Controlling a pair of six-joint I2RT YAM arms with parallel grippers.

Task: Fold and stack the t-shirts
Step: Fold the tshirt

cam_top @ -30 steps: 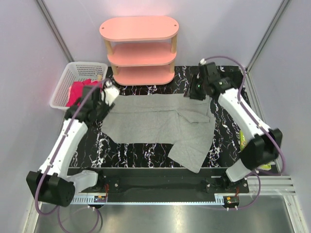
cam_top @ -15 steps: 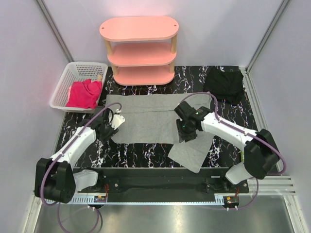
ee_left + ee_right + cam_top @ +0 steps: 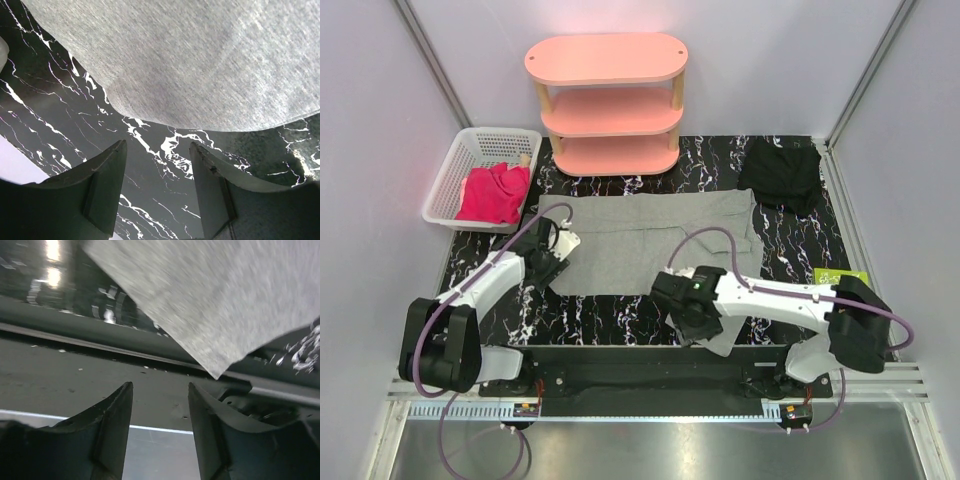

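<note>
A large mid-grey t-shirt [image 3: 630, 240] lies spread flat on the black marble table [image 3: 790, 250]. My left gripper [image 3: 551, 263] is open and empty, low over the bare table just off the shirt's near-left corner. The left wrist view shows the gripper [image 3: 157, 192] with that grey edge [image 3: 200, 65] ahead of its fingers. My right gripper [image 3: 694, 326] is open and empty over the shirt's near-right flap at the table's front edge. The right wrist view shows the gripper [image 3: 160, 435] and the flap's corner [image 3: 220, 310]. A black t-shirt [image 3: 782, 175] lies bundled at the back right. A magenta-pink one [image 3: 492, 193] is in the basket.
A white basket [image 3: 455, 165] stands at the back left. A pink three-tier shelf [image 3: 608, 100] stands at the back centre. A green-covered book [image 3: 840, 277] lies at the right edge. A metal rail [image 3: 150, 347] runs along the front edge under the right gripper.
Both arms came toward the front. The right arm swung from over the grey shirt to the near flap. The left moved to the near-left corner.
</note>
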